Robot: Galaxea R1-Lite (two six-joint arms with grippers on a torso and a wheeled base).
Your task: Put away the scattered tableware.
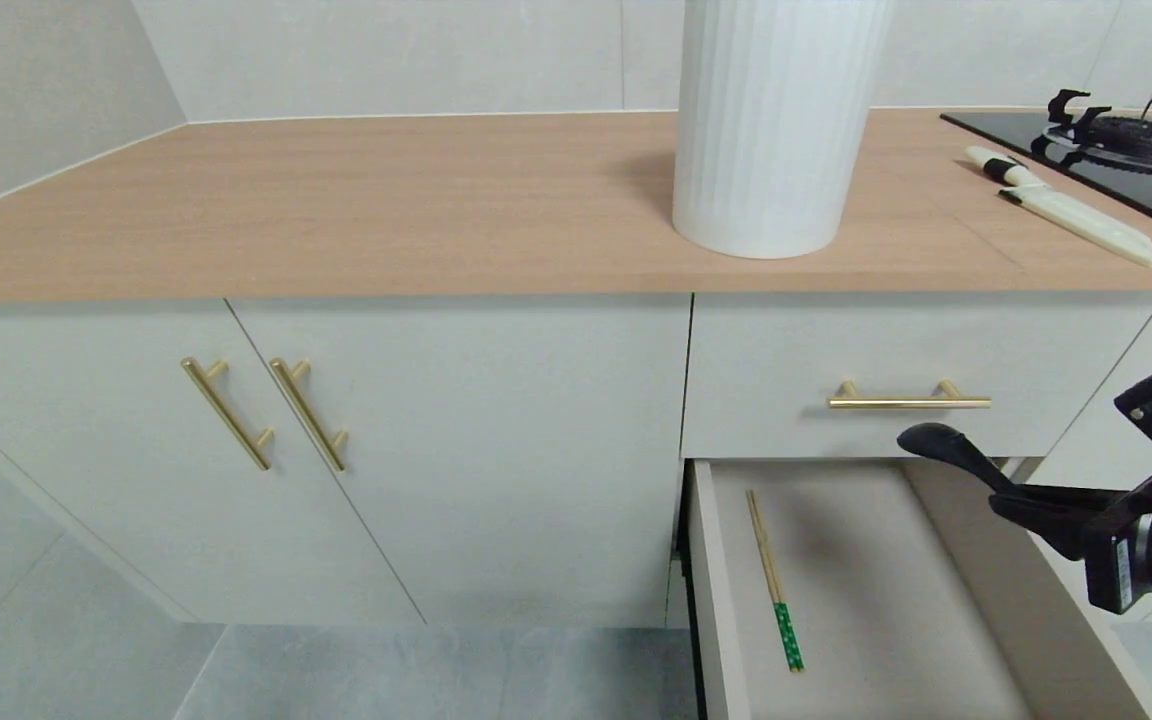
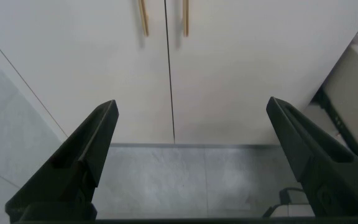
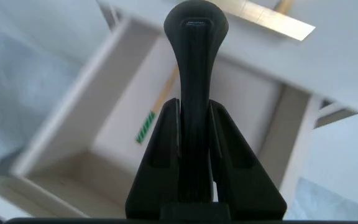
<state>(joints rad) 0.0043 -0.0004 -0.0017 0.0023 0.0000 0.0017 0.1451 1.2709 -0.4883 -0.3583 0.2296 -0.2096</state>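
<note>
Closed tight on the black utensil above the open drawer holding chopsticks, the right gripper risked bouncing it off the drawer's wall if released off-centre; the left gripper hung wide open, empty.

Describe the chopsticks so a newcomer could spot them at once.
Under the wooden counter, below the horizontal gold handle, a lower drawer stands open. A pair of chopsticks lies on its floor near its left wall. They are thin, pale wood with green ends, unlike the black utensil held above by the right gripper.
</note>
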